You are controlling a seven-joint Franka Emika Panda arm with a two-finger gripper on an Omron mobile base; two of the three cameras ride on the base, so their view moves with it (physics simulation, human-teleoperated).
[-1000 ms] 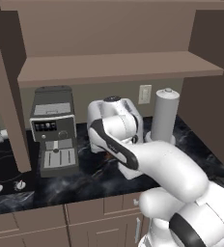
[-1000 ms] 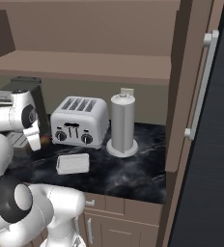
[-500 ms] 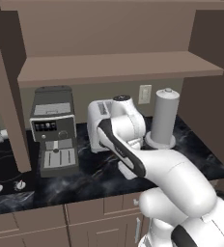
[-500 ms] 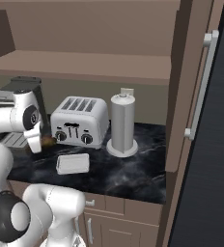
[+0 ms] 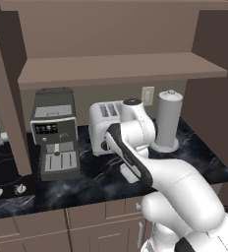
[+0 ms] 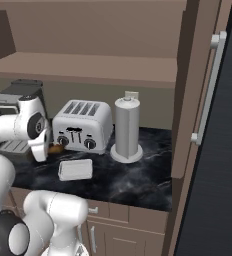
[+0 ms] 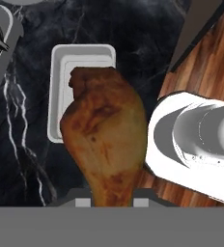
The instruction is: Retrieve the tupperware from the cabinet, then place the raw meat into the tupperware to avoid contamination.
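Orange-brown meat (image 7: 106, 140) pinched in closed claw (image 7: 112, 200), hanging over white tupperware (image 7: 80, 62) on black bench (image 6: 138, 172) before toaster (image 6: 83, 125). Second step apparently under way; next: lower over container, release.

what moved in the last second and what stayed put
The arm has swung toward the toaster, carrying the raw meat in the gripper, now nearer the tupperware; in the hand view the meat hangs over it. The tupperware, toaster, coffee machine and grey cylinder stayed put.
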